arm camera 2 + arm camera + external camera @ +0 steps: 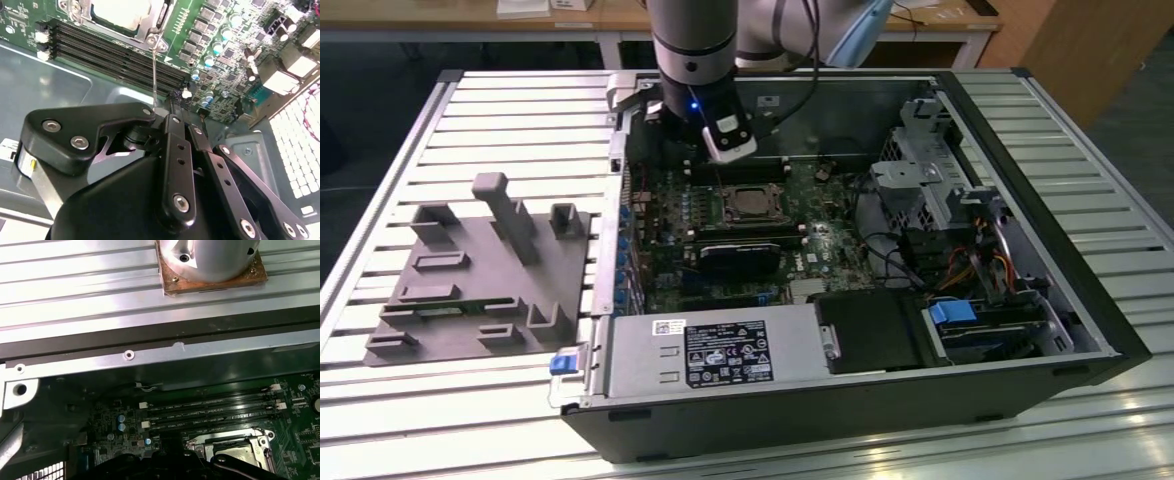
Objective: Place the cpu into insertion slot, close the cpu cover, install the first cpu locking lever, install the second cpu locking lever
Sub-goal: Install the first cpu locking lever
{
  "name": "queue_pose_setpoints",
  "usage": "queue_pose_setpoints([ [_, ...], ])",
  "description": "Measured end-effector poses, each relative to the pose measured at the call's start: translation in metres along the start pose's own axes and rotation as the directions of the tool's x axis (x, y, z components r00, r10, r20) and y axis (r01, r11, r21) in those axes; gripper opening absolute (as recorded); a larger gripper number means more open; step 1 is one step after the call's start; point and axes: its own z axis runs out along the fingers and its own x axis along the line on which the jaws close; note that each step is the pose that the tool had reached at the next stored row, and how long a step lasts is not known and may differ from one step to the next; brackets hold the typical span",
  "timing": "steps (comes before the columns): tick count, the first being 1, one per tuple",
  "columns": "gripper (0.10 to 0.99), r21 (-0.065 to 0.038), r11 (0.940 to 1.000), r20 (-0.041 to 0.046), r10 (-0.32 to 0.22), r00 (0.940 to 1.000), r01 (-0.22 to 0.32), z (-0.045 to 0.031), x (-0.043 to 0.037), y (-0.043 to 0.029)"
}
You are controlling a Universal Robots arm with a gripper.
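Observation:
The cpu point(750, 204) lies in the insertion slot point(728, 213) on the green motherboard, its silvery top point(120, 11) showing through the window of the cpu cover point(156, 27), which lies flat over it. A thin metal locking lever point(155, 75) rises from the socket's corner to my gripper point(160, 111), whose fingers look shut on its free end. In the exterior view my gripper point(718, 158) hangs just behind the socket, near the case's back wall. The first wrist view has the socket point(235, 452) in front of the memory slots.
Long black memory slots point(115, 50) run beside the socket. Also in the open case are a black heatsink block point(734, 258), a power supply point(707, 355) and drive bays point(947, 190). A grey fixture point(480, 270) sits on the slatted table at the exterior view's left.

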Motion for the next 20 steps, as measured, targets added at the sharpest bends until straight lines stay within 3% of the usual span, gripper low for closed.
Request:
queue_pose_setpoints([
  [13, 0.102, 0.0, 1.0, -0.0008, 0.0, 1.0, 0.0, 0.0036, -0.0332, 0.0045],
  [20, 0.102, 0.001, 1.0, 0.0019, -0.001, 1.0, 0.001, 0.0037, -0.0343, 0.0046],
])
